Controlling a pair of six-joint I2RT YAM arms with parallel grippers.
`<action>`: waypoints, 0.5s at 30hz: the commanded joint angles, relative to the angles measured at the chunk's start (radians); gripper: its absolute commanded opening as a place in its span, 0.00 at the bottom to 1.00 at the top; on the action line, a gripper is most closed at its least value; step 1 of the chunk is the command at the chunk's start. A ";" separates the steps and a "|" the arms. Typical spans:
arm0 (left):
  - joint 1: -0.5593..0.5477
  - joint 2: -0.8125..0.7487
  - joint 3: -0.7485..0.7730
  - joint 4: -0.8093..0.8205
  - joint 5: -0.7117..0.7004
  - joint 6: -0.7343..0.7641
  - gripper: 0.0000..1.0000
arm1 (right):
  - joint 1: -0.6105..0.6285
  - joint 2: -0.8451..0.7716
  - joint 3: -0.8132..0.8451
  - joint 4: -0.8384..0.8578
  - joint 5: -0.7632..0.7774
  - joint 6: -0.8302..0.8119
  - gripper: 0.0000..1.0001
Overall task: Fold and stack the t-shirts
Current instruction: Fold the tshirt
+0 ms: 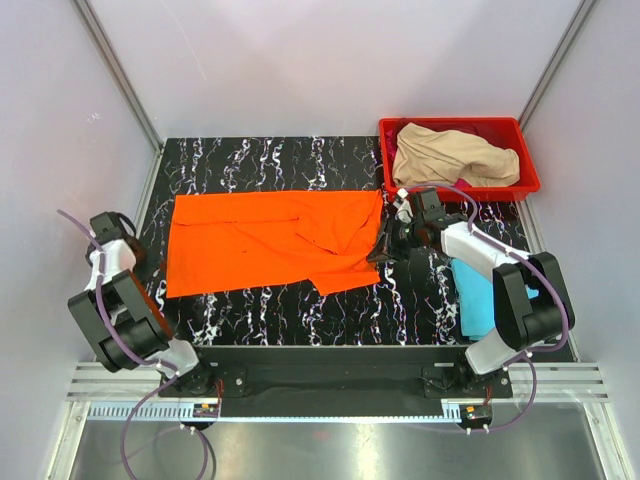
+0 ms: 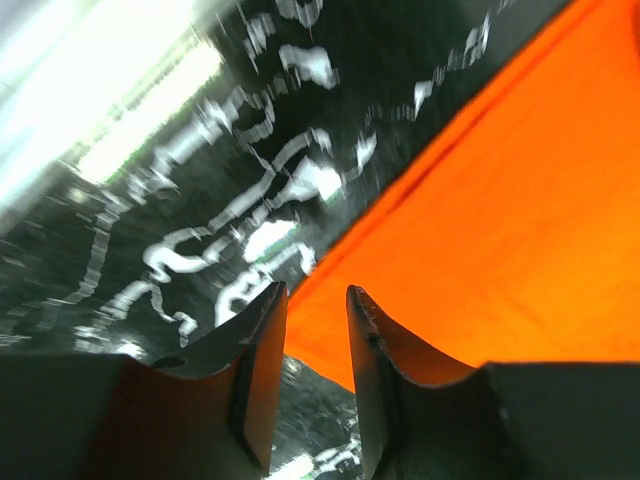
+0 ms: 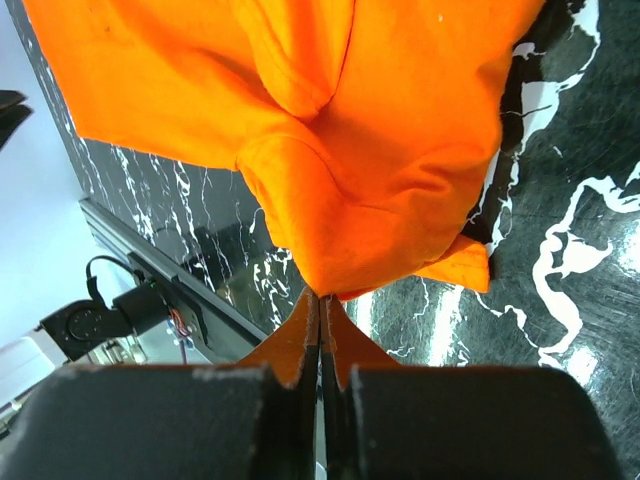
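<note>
White walls (image 1: 330, 60) enclose marbled table (image 1: 290, 315) bearing orange t-shirt (image 1: 250, 240).

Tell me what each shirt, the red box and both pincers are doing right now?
orange t-shirt: spread flat on the table, right end bunched and pinched.
beige t-shirt: crumpled in the bin.
light blue t-shirt: lying on the table, partly hidden under the right arm.
red bin: upright, holding the beige shirt.
left pincer: open, at the orange shirt's edge, holding nothing.
right pincer: shut on the orange shirt.
</note>
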 commanded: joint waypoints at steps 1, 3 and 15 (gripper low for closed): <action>0.003 -0.004 -0.044 0.042 0.133 -0.035 0.37 | -0.003 -0.008 0.047 -0.030 -0.031 -0.049 0.00; 0.003 -0.006 -0.065 0.042 0.170 -0.024 0.39 | -0.003 -0.016 0.045 -0.046 -0.031 -0.059 0.00; 0.049 -0.055 -0.193 0.071 0.126 0.018 0.48 | -0.001 -0.068 0.002 -0.063 -0.071 -0.088 0.00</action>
